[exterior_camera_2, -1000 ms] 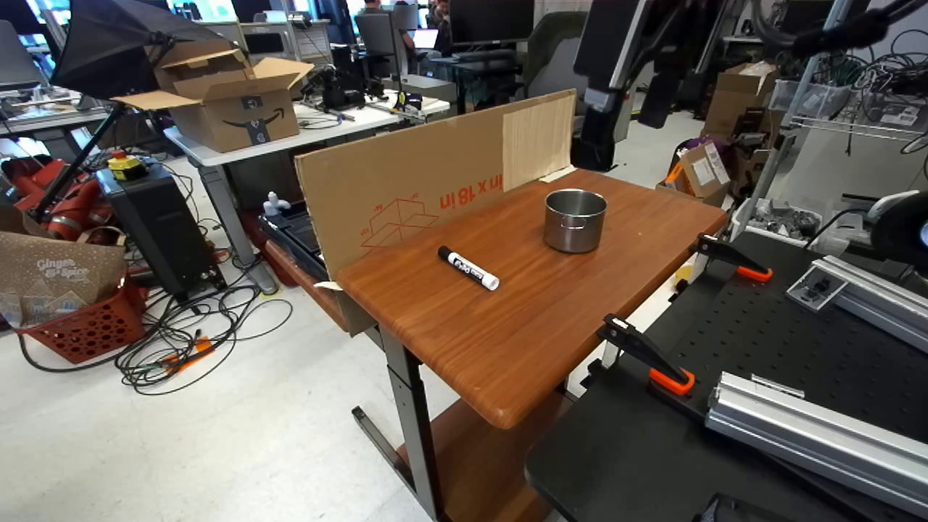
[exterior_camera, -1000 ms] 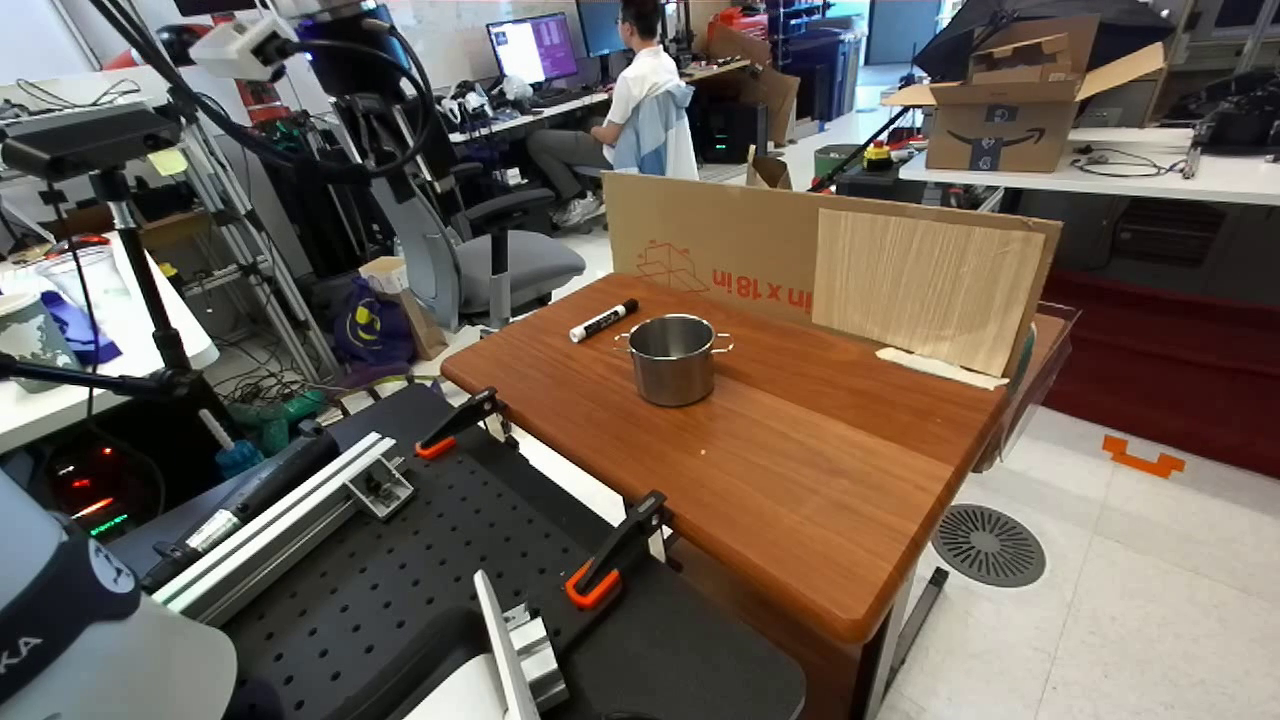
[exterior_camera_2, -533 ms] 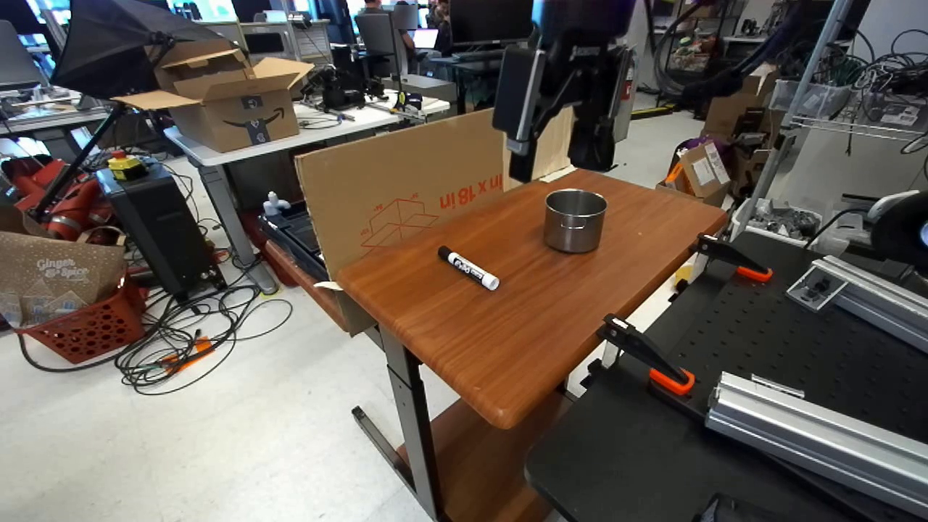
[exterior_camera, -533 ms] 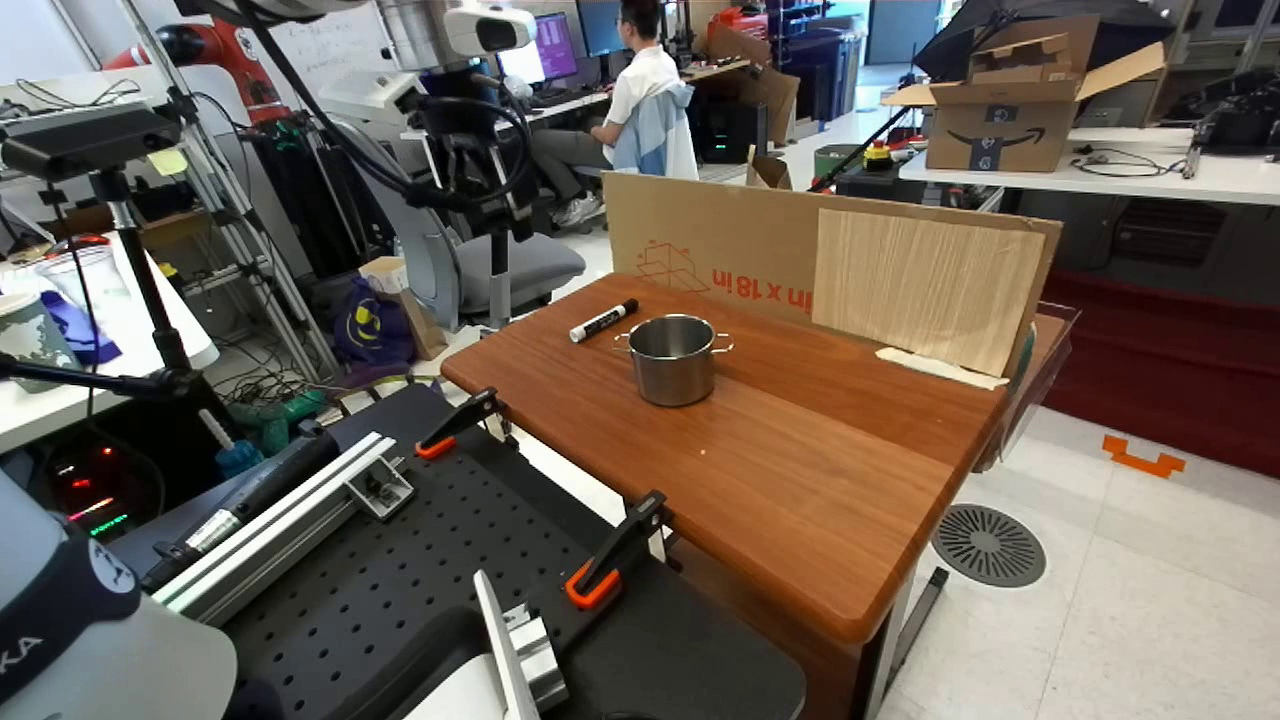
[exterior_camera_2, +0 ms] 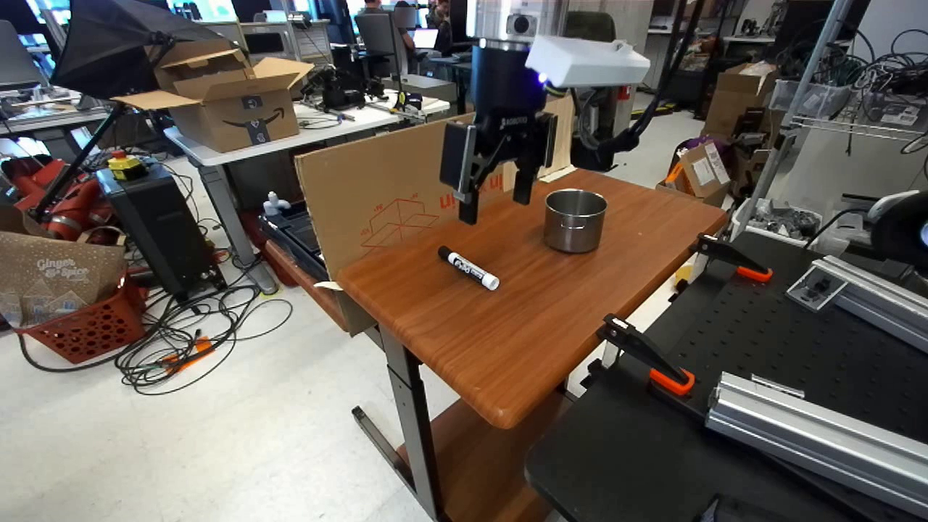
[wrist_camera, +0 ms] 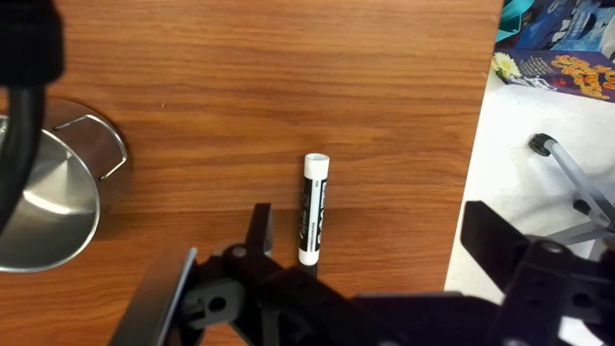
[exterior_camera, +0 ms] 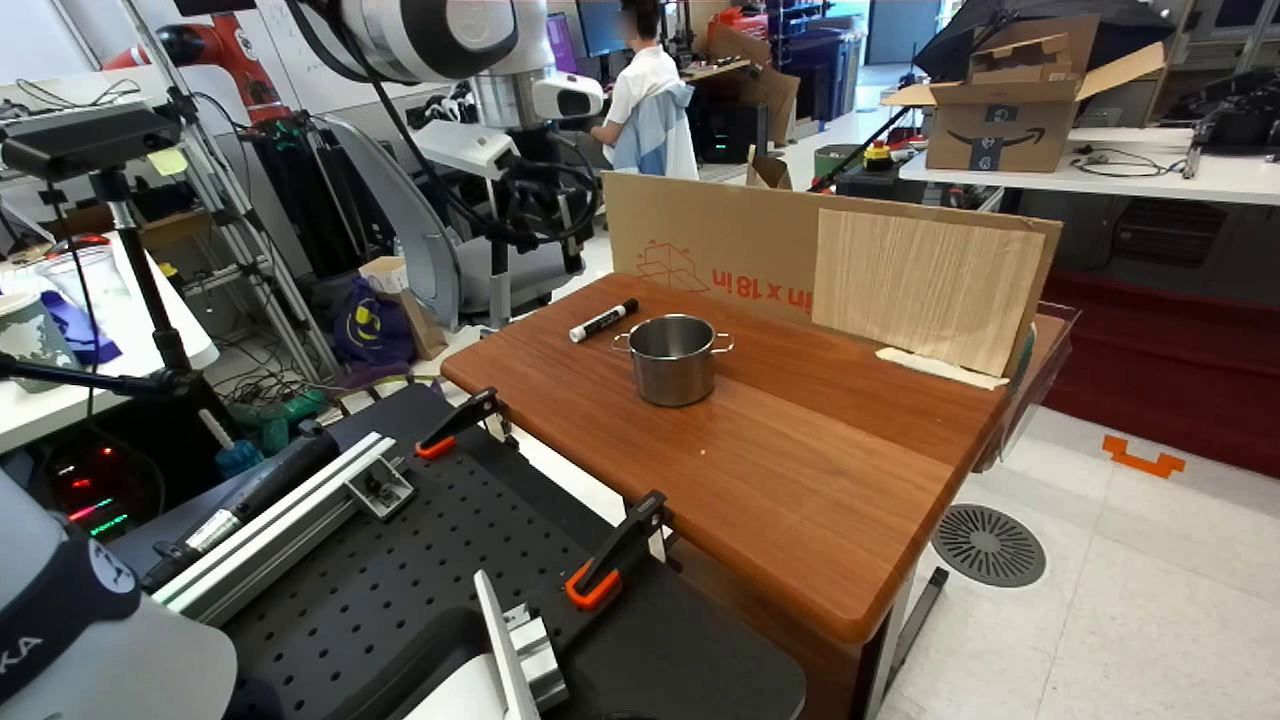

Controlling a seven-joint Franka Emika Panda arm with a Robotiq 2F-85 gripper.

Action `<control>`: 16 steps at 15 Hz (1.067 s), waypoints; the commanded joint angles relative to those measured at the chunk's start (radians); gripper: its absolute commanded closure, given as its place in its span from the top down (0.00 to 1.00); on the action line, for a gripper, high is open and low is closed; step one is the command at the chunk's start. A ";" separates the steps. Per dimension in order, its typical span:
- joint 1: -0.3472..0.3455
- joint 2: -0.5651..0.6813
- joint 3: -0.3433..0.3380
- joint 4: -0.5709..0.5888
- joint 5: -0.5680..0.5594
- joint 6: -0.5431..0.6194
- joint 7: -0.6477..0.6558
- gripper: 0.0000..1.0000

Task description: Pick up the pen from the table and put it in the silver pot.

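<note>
In the wrist view, the left edge cuts off the silver pot (wrist_camera: 67,192) and a black cord (wrist_camera: 24,139) covers some of it, while the gripper (wrist_camera: 367,216) looks fuzzy, goes off the bottom and hides part of the black end of the pen (wrist_camera: 314,211). In an exterior view, the face of a person (exterior_camera: 638,85) is blurry. The pen's little words are too tiny to read in both exterior views.

A robotics lab: a Franka arm (exterior_camera: 465,30) with a Robotiq pincer (exterior_camera_2: 495,201), a perforated mounting board (exterior_camera: 420,570) with clamps (exterior_camera_2: 641,349) and aluminium extrusion (exterior_camera_2: 819,428), a red robot arm (exterior_camera: 240,70) and an emergency stop button (exterior_camera_2: 127,167). A computer monitor (exterior_camera: 600,27), a swivel chair (exterior_camera: 425,255) and a seated person (exterior_camera: 645,105) give it an office side.
</note>
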 commanded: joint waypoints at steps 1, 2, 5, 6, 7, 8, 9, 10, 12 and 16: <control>0.014 0.093 -0.035 0.075 -0.018 0.007 -0.019 1.00; 0.017 0.115 -0.044 0.090 -0.022 0.006 -0.013 1.00; 0.026 0.184 -0.065 0.140 -0.029 0.007 -0.003 1.00; 0.032 0.209 -0.073 0.160 -0.037 0.009 0.005 1.00; 0.038 0.230 -0.081 0.177 -0.045 0.010 0.009 1.00; 0.045 0.250 -0.089 0.198 -0.052 0.005 0.015 1.00; 0.051 0.272 -0.096 0.216 -0.054 0.009 0.019 1.00; 0.059 0.290 -0.104 0.237 -0.057 0.003 0.025 1.00; 0.072 0.326 -0.120 0.271 -0.064 0.007 0.037 1.00; 0.101 0.389 -0.150 0.342 -0.079 0.001 0.073 1.00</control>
